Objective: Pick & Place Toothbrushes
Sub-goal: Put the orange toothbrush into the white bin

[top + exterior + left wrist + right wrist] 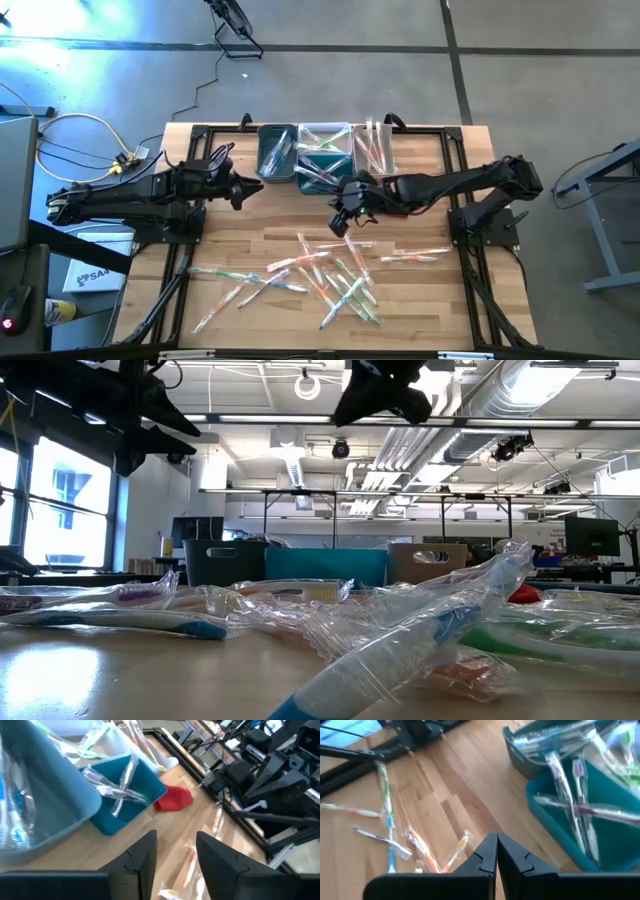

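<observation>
A wooden table (240, 250) seen from above, with two dark robot arms reaching in from its left and right sides. Along the far edge sit four small bins: a grey bin (276, 152), a teal bin (322, 158), a white bin (372, 145) and a beige bin, each already holding a few wrapped toothbrushes. Most of the toothbrushes (330, 275) lie scattered loose across the near half of the table, with green, orange, blue and white handles in clear wrappers.

The right end effector (345, 217) hangs above the table centre, just in front of the teal bin, its fingers clenched together with nothing between them. The left end effector (243, 190) hovers near the grey bin; its wrist view shows its fingers (142, 857) parted and holding nothing. A small red cloth (173, 799) lies beside the teal bin.

Both arms look to be between deliveries, so the step in hand seems to be going back for another brush. Next, an arm must travel to the near pile, spread its fingers, and single out one wrapper from the overlapping ones.

No writing on the bins or wrappers can be read.
</observation>
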Action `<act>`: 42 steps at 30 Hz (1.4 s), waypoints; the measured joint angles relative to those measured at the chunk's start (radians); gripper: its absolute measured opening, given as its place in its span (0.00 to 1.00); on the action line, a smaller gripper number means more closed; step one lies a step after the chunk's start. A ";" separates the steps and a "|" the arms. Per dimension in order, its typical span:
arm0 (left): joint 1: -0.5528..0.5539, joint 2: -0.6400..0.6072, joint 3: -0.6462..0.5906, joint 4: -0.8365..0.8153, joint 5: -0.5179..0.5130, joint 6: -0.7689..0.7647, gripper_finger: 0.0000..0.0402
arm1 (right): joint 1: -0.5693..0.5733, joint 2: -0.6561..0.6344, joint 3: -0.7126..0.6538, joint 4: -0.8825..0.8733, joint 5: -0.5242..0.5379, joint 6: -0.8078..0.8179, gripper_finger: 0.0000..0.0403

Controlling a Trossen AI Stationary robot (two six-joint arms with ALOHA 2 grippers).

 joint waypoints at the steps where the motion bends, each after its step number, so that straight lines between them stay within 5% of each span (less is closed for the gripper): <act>1: 0.000 0.000 0.000 0.001 0.001 -0.017 0.32 | 0.000 -0.012 0.001 -0.012 0.000 -0.011 0.01; 10: 0.000 0.004 0.000 0.024 0.005 -0.121 0.29 | 0.000 -0.111 0.001 -0.088 0.023 -0.122 0.01; 20: -0.068 0.004 0.000 0.174 0.085 -0.057 0.29 | -0.062 -0.171 0.000 -0.143 0.042 -0.209 0.01; 30: -0.275 0.026 0.000 0.171 -0.096 -0.064 0.29 | -0.165 -0.174 0.000 -0.148 -0.062 -0.273 0.01; 42: -0.455 0.196 0.000 0.194 -0.249 -0.171 0.29 | -0.235 -0.174 0.000 -0.145 -0.156 -0.327 0.01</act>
